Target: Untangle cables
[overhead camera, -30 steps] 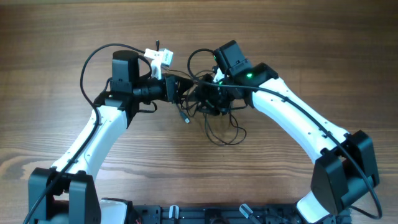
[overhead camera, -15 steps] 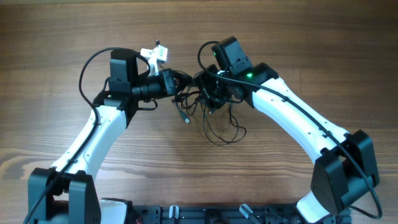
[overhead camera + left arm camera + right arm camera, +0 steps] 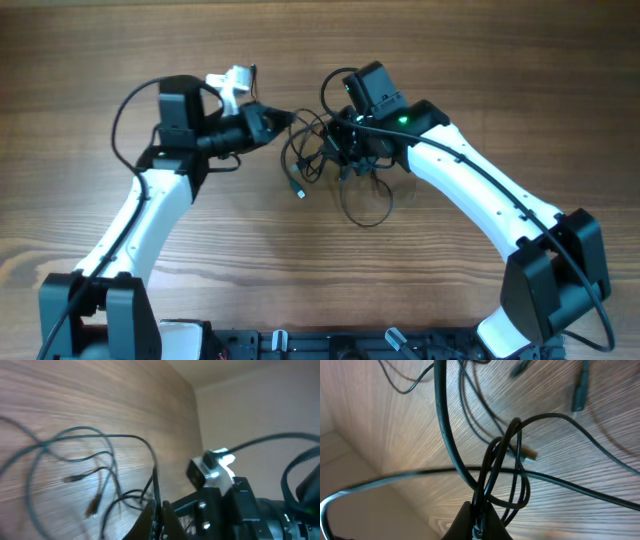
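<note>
Overhead, cables (image 3: 320, 160) tangled, wrist views, pinched

Cables (image 3: 322, 158) on the table (image 3: 480, 60), nearer its far edge.
Left gripper (image 3: 283, 118) at their left, right gripper (image 3: 338, 150) at their right.

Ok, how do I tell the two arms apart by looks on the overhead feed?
Both have white link shells and black joints. The right arm shows a green light near its wrist; the left arm carries a white bracket and a looping black cable.
</note>
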Controlling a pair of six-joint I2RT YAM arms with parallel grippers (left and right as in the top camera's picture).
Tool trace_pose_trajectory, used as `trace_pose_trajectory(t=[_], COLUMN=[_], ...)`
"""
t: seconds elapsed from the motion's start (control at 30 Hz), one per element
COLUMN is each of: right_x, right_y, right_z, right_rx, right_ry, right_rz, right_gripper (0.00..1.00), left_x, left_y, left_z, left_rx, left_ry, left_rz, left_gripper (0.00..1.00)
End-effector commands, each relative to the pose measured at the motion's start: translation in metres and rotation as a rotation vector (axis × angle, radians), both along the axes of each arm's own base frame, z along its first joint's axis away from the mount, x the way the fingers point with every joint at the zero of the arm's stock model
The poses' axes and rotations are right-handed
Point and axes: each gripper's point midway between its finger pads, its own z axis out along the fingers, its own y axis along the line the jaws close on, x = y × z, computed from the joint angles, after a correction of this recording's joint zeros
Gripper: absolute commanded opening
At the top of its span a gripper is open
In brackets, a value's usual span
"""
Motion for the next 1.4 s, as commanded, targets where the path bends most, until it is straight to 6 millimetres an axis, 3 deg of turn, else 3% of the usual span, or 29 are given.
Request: trace_pose_trajectory(t=[0.0,0.1,0.23,0.27,0.3,0.33,0.37,0.4,0.43,0.47,0.5,0.57,0.67,0.83,0.9,0.97,1.03,1.1,1.2,1.33,1.37], right_x=[0.005,0.005,0.016,0.016,0.014,0.014,0.015,0.016,0.017,0.018,0.019,0.021,0.028,0.034,0.036,0.037,0.039,0.042,0.03,0.019,0.019], right_y=[-0.009,-0.001,0.009,0.011,0.013,0.012,0.012,0.011,0.009,0.008,0.006,0.003,-0.008,-0.017,-0.019,-0.021,-0.024,-0.035,-0.057,-0.11,-0.115], right_z=[-0.003,0.006,0.018,0.019,0.02,0.02,0.02,0.019,0.018,0.017,0.015,0.013,0.007,0.005,0.006,0.006,0.005,0.0,-0.015,-0.03,-0.03], right_rx=[-0.017,0.064,0.122,0.135,0.146,0.145,0.139,0.133,0.127,0.124,0.123,0.112,0.056,0.037,0.042,0.049,0.023,-0.061,-0.189,-0.367,-0.364], right_ry=[-0.019,-0.033,-0.099,-0.101,-0.096,-0.096,-0.098,-0.1,-0.092,-0.073,-0.046,-0.028,-0.032,-0.032,-0.03,-0.027,-0.058,-0.116,-0.08,-0.037,-0.036], right_rz=[0.036,0.106,0.129,0.135,0.142,0.142,0.137,0.132,0.109,0.076,0.033,-0.016,-0.092,-0.143,-0.148,-0.149,-0.123,-0.083,-0.057,0.017,0.043], right_gripper=[0.04,0.04,0.04,0.05,0.05,0.05,0.05,0.05,0.05,0.05,0.07,0.11,0.14,0.15,0.15,0.15,0.15,0.24,0.32,0.33,0.33], left_x=[0.001,-0.004,-0.019,-0.02,-0.02,-0.021,-0.022,-0.024,-0.029,-0.037,-0.045,-0.055,-0.04,-0.03,-0.033,-0.042,-0.045,-0.044,-0.045,-0.053,-0.052], left_y=[0.028,0.042,0.035,0.033,0.034,0.033,0.031,0.029,0.025,0.02,0.015,0.009,0.039,0.057,0.051,0.029,0.022,0.022,0.02,-0.006,-0.01], left_z=[-0.002,-0.026,-0.039,-0.04,-0.042,-0.042,-0.042,-0.043,-0.046,-0.05,-0.054,-0.059,-0.078,-0.049,-0.032,-0.022,-0.027,-0.037,-0.05,-0.049,-0.051], left_rx=[0.048,0.153,0.196,0.205,0.219,0.218,0.219,0.23,0.259,0.3,0.339,0.382,0.514,0.531,0.518,0.47,0.49,0.503,0.485,0.36,0.361], left_ry=[-0.026,0.027,0.062,0.057,0.061,0.061,0.064,0.055,0.025,-0.02,-0.065,-0.092,0.043,0.003,-0.05,-0.086,-0.087,-0.053,0.014,0.012,0.007], left_rz=[0.04,0.078,0.021,0.01,0.016,0.013,0.007,-0.012,-0.058,-0.125,-0.2,-0.265,-0.068,0.08,0.073,0.0,-0.028,-0.023,-0.023,-0.144,-0.151], left_gripper=[0.04,0.04,0.06,0.2,0.59,0.68,0.74,0.74,0.57,0.49,0.48,0.56,1.0,1.0,0.97,0.95,0.96,1.0,1.0,1.0,0.83])
